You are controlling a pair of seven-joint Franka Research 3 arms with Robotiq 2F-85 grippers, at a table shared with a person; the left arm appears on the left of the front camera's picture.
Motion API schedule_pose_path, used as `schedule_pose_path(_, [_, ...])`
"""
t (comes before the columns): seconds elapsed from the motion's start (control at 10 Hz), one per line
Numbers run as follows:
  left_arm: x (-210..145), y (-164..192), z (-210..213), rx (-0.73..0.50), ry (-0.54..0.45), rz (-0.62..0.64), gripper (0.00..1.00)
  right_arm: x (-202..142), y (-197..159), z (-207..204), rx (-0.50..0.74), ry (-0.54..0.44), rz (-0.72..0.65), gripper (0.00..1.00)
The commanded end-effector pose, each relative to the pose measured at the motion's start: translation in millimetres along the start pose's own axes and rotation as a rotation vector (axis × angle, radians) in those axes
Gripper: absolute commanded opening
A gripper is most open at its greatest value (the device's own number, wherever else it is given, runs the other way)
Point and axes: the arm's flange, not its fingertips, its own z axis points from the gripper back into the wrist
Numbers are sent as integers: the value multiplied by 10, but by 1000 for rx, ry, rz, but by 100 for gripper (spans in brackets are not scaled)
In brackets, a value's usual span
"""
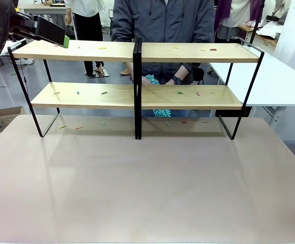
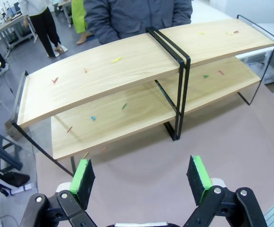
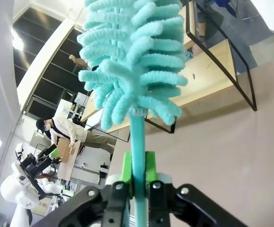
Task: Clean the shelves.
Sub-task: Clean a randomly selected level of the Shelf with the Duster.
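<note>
Right wrist view: R hand (image 3: 138, 169) tight on teal duster (image 3: 127, 56) (2-tier shelves (image 3: 212, 75) beyond)

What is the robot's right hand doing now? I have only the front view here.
Observer: In its own wrist view, the right hand is shut on the thin stem of a teal duster.
Operator: Which way does the duster point?
Observer: Its fluffy head stands straight out beyond the fingers, and the shelves lie behind it.
Operator: Is the left hand open or shut?
Observer: The left hand is open. Nothing is between its green pads, and it looks down at the shelves from their left end.
</note>
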Motion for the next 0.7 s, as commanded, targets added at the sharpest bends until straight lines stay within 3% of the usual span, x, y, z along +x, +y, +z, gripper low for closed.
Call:
schedule_pose_path(0.0, [0,17,9,0,-2,0,100,20,-26,16,-3,-3,12,0])
schedule_pose_path(0.3, [0,17,9,0,-2,0,100,20,-26,16,-3,-3,12,0])
schedule_pose_path(0.4, [0,17,9,0,-2,0,100,1,-2,-1,-3,0,2,13])
schedule_pose_path(0.6, [0,17,9,0,-2,0,100,-567,-66,1319,-107,21,-20,13])
